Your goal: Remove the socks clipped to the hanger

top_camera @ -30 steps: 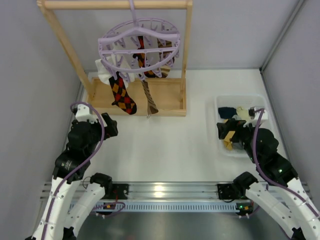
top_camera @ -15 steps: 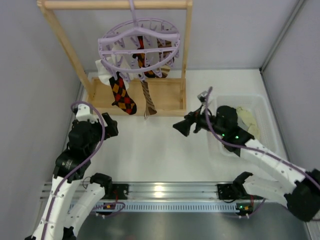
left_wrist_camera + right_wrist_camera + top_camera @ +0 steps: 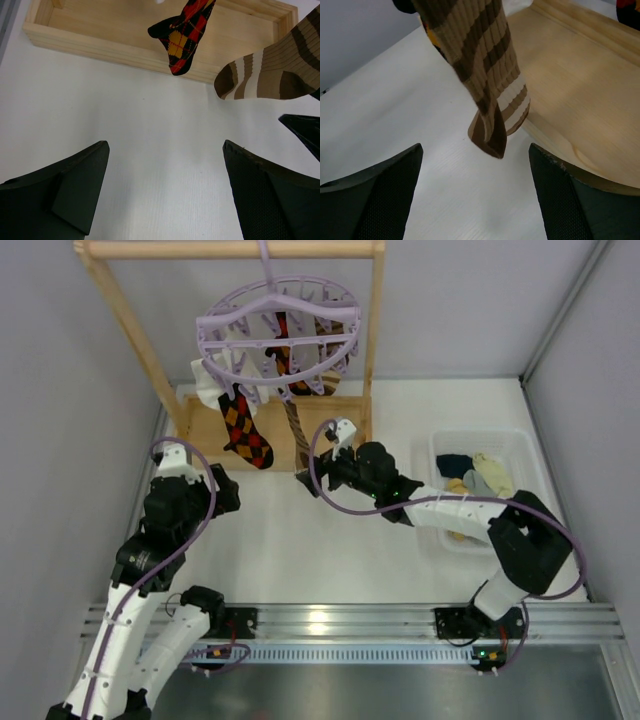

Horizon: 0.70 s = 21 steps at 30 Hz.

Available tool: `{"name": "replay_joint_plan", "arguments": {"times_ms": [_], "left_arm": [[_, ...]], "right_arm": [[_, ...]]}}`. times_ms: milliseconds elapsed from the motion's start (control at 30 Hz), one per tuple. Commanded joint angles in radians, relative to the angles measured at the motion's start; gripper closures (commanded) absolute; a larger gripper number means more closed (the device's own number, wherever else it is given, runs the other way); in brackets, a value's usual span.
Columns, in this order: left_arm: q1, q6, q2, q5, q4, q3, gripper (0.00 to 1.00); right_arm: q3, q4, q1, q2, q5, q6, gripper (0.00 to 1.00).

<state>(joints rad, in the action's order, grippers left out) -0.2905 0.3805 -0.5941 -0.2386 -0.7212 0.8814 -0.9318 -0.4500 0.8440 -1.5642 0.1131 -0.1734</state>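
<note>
Right fingers (image 3: 370,200) out of sock bin (image 3: 480,436)

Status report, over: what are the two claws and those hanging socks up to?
Left gripper open, empty. Right gripper open, lined up on striped sock, not gripping. Socks clipped on hanger. Nothing blocking.

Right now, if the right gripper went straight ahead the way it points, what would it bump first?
Probably the brown-and-cream striped sock: its toe hangs between the fingers of the open right gripper in the wrist view. The wooden rack base lies just beyond it, though depth is hard to judge.
</note>
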Motion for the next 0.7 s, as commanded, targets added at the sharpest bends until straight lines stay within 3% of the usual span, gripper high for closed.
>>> {"name": "replay_joint_plan", "arguments": {"times_ms": [0,133,233,367,400,467,567,667], "left_arm": [[-0.004,0.006,-0.006,0.012,0.045,-0.001,0.01],[-0.004,0.005,-0.012,0.016,0.043,-0.001,0.01],[-0.004,0.003,-0.012,0.018,0.045,-0.002,0.01],[-0.004,0.0,-0.007,0.022,0.046,-0.001,0.01],[-0.004,-0.002,-0.006,0.024,0.045,-0.001,0.01],[-0.004,-0.005,-0.007,0.024,0.045,0.013,0.01],[-0.004,0.018,-0.018,0.077,0.043,0.056,0.01],[-0.004,0.136,-0.064,0.168,0.042,0.138,0.01]], "right_arm": [[-0.068,-0.196,0.006,-0.063,-0.101,0.023,0.17],[-0.137,-0.213,0.006,-0.131,-0.089,0.028,0.22],[-0.157,-0.242,0.006,-0.175,-0.082,0.017,0.36],[-0.144,-0.303,0.007,-0.198,-0.095,0.008,0.6],[-0.136,-0.314,0.006,-0.198,-0.101,0.002,0.79],[-0.105,-0.338,0.006,-0.177,-0.104,-0.017,0.97],[-0.024,-0.41,0.007,-0.125,-0.107,-0.044,0.98],[0.042,-0.446,0.015,-0.077,-0.14,-0.067,1.0]]}}
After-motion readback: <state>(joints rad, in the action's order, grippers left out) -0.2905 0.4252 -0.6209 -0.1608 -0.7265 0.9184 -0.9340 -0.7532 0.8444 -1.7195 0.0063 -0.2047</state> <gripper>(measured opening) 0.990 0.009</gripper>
